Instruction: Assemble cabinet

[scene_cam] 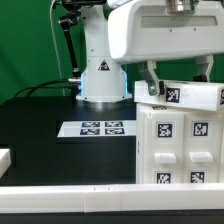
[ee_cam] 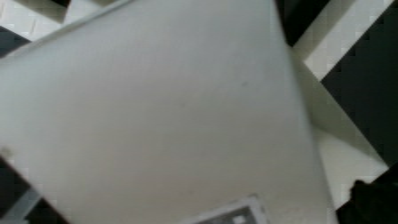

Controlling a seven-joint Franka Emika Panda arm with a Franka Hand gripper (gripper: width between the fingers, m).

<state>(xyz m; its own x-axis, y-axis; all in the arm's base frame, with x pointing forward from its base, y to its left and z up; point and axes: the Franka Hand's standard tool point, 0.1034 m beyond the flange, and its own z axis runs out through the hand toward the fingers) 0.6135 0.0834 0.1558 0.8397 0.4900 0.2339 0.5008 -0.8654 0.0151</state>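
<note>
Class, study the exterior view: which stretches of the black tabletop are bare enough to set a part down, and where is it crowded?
Bare: the black table left of the marker board, and the strip between that board and the white front rail. Crowded: the exterior view's right, where the cabinet stands under the gripper.

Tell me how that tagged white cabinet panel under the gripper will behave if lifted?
The cabinet panel looks like flat, hard plastic, so probably stiff, not floppy. Its smooth surface, filling the wrist view, may slip. Perched across the cabinet body, it could tilt if gripped off-centre.
</note>
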